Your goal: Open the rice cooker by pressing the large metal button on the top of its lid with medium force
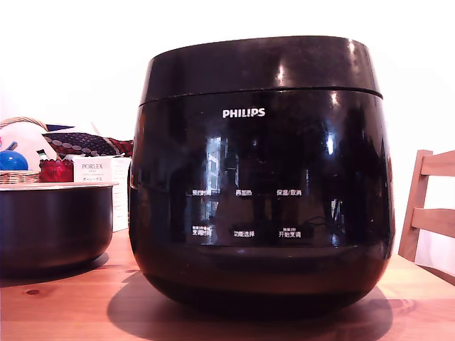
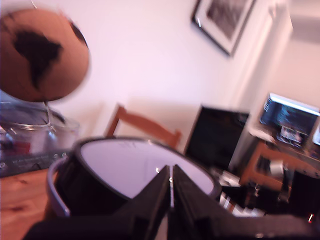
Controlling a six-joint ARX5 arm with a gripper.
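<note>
The rice cooker (image 1: 261,177) fills the centre of the exterior view, its lid (image 1: 259,67) down. Glossy, hard and heavy-looking, it should stay put when pressed from above; the button isn't visible. The gripper (image 2: 171,187) shows fingers nearly together, holding nothing.

Dark pot (image 1: 53,224) crowds rice cooker (image 1: 261,177) on ext. view's left; chair (image 1: 426,209) right.

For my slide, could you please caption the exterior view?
Glossy black rounded Philips rice cooker, black lid closed, on a wooden table beside a smaller dark pot; no gripper visible.
</note>
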